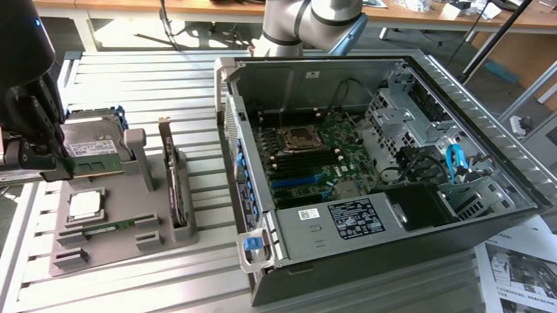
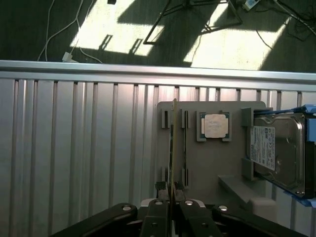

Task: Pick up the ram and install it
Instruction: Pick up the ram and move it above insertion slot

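Observation:
The ram (image 1: 96,165) is a thin green board stick, and my gripper (image 1: 61,168) is shut on the middle of it at the exterior view's left, above the grey parts holder (image 1: 161,242). In the wrist view the ram (image 2: 174,148) shows edge-on, running out from between my fingertips (image 2: 159,205) over the holder (image 2: 207,163). A second green stick (image 1: 109,228) lies in a slot of the holder. The open computer case (image 1: 487,130) lies on the exterior view's right, its motherboard (image 1: 344,140) facing up with dark memory slots (image 1: 304,160) below the processor socket (image 1: 301,138).
The holder also carries a square silver processor chip (image 1: 87,203), an upright dark expansion card (image 1: 174,189) and a hard drive (image 1: 91,140). Everything rests on a slatted metal table (image 1: 156,85). Papers (image 1: 522,267) lie at the near right. The arm's base (image 1: 301,26) stands behind the case.

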You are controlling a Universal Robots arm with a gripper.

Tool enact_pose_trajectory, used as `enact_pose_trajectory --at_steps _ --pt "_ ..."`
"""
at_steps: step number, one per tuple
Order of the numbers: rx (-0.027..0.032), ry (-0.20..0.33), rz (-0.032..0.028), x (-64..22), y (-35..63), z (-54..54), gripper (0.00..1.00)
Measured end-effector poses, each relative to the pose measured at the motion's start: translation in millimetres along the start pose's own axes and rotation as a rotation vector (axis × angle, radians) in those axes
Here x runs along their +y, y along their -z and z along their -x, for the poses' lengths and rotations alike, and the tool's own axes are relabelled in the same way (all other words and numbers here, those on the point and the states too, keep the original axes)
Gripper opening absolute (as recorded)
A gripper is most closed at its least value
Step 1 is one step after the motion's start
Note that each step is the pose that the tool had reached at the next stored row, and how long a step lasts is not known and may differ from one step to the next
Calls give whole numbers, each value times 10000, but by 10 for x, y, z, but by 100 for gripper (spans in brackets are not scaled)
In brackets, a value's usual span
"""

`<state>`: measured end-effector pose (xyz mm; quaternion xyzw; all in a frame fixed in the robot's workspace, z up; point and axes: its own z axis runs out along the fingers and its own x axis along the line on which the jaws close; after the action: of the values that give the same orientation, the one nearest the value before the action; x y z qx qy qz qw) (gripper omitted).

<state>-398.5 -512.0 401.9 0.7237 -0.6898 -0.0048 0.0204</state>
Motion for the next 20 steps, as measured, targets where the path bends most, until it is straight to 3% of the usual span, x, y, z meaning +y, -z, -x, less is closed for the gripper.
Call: enact_pose_trajectory --at_steps 8,12,20 --pt "2 2 2 -22 2 -2 15" --pt "1 0 1 -144 6 -7 15" --pt "0 0 0 -290 10 -14 15"
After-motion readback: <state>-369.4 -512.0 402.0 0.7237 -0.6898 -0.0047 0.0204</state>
